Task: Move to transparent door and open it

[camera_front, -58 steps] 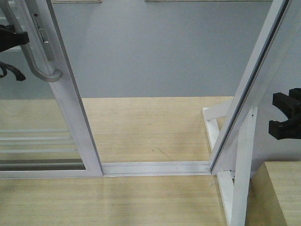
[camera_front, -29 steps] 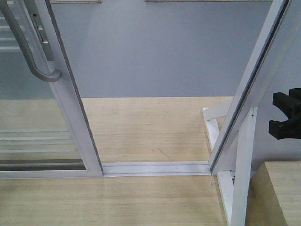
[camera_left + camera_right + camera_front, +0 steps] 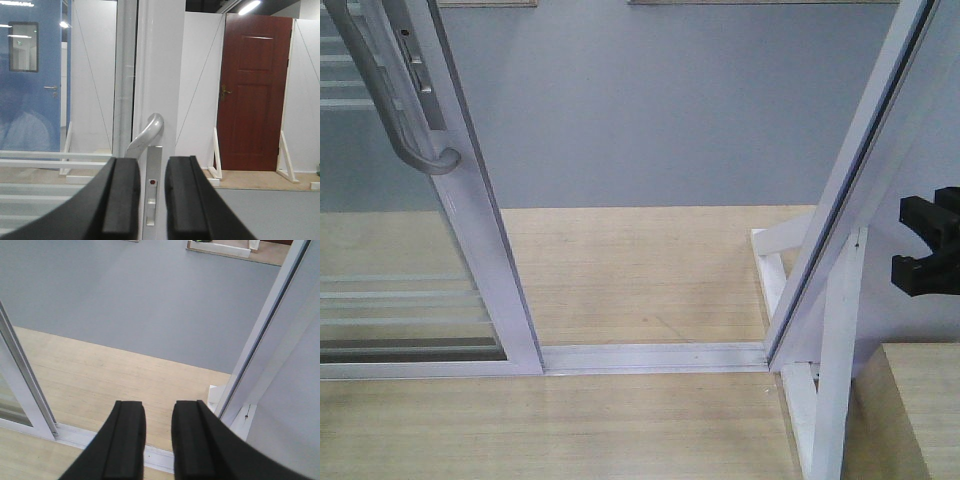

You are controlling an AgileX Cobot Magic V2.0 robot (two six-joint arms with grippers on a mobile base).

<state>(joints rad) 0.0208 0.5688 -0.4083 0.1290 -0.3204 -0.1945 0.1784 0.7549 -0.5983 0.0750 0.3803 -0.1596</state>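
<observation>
The transparent door is a clear glass panel in a white frame, standing at the left of the front view with a wide gap to its right. Its grey curved handle and lock plate sit on the white stile. In the left wrist view my left gripper is open and level with the lock plate, which shows through the gap between the fingers, below the handle. Nothing is held. My right gripper is open and empty over the floor track; in the front view the right gripper shows at the right edge.
A fixed white frame post with a slanted brace bounds the opening on the right. The floor track crosses wooden flooring, with grey floor beyond. A wooden block sits at bottom right. A red door stands far off.
My left gripper, at the handle earlier, has left the front view. The door's stile has shifted slightly to the right. The right gripper has not moved.
</observation>
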